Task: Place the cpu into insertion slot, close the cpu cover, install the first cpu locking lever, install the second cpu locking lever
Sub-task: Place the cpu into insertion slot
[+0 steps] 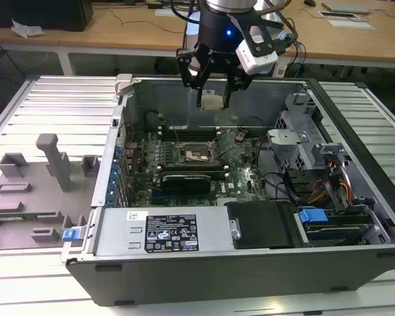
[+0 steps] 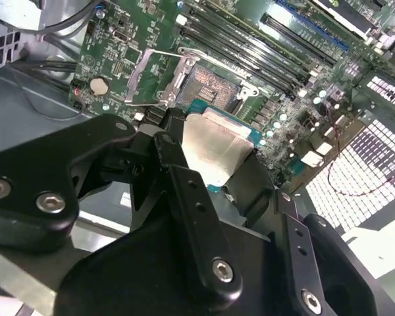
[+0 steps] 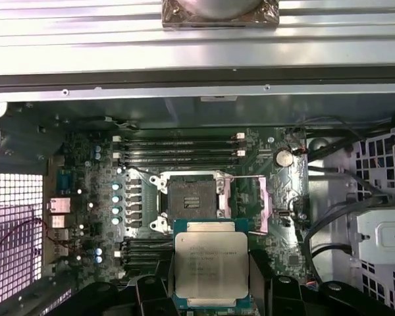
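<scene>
**Desk:** Where is the cpu (image 3: 210,268)?

**Photographer:** Held in the air above the open computer case (image 1: 184,273), well apart from the insertion slot (image 3: 192,197). In the first wrist view its silvery top face is toward the camera, level with the board.

**Desk:** And the gripper (image 1: 212,97)?

**Photographer:** Its black fingers (image 2: 174,164) are clamped on two opposite edges of the chip, spread no wider than the chip itself. It touches nothing else.

**Desk:** How does the socket look?

**Photographer:** Bare, its dark centre exposed. The cpu cover (image 3: 263,205) is swung open and lies just beside it, on the side near a round coin battery (image 3: 284,157). In the second wrist view the cover (image 2: 136,78) stands tilted up off the green circuit board (image 2: 118,39). Long black memory slots (image 3: 184,146) run along another side of the socket.

**Desk:** What about the surface and the room?

**Photographer:** The case lies on its side on a ribbed metal table (image 1: 46,99). A labelled power supply (image 1: 118,227) runs along the case's near edge, with a blue connector (image 1: 313,215) toward the exterior view's right. Grey fixtures (image 1: 52,164) stand on the table at the exterior view's left. Wooden desks (image 1: 118,29) line the back of the room.
</scene>
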